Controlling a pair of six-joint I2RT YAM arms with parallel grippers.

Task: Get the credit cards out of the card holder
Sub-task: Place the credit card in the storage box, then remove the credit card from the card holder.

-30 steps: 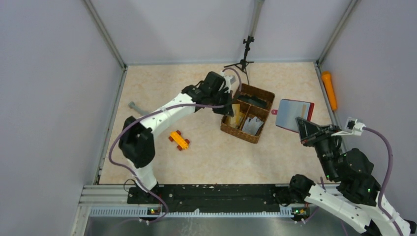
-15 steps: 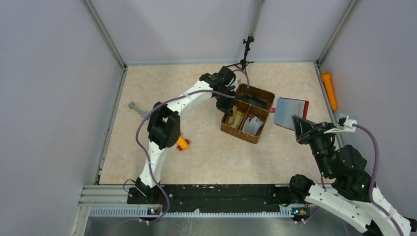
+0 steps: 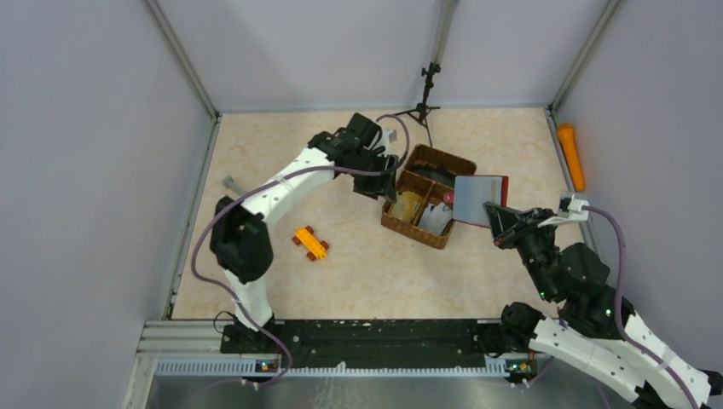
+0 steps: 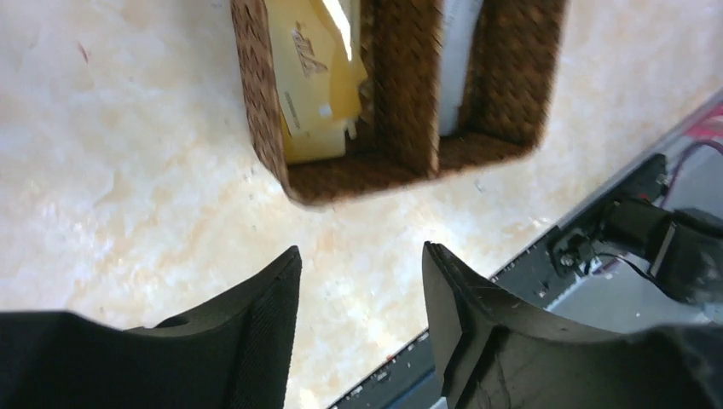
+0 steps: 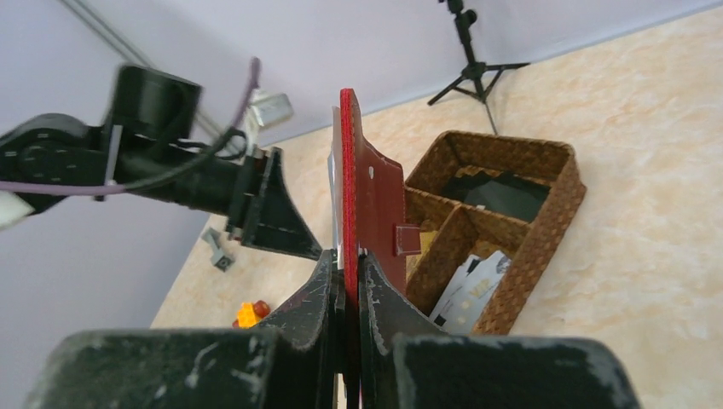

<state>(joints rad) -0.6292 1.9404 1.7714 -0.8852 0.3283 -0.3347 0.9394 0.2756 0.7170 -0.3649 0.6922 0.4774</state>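
We judge the card holder (image 5: pixel 373 183) light and floppy; right gripper (image 5: pixel 345 260) pinches its edge, left gripper (image 4: pixel 361 285) stands apart, empty.

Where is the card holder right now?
In the top view, the card holder is right of centre, pinched in the right gripper at the wicker basket's right edge.

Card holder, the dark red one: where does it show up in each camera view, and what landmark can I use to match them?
Top external: the card holder is right of centre, overlapping the wicker basket's right edge.
Left wrist: not in it.
Right wrist: centre, upright and edge-on, pinched in the right gripper.
Shared landmark: the wicker basket, in all three views.
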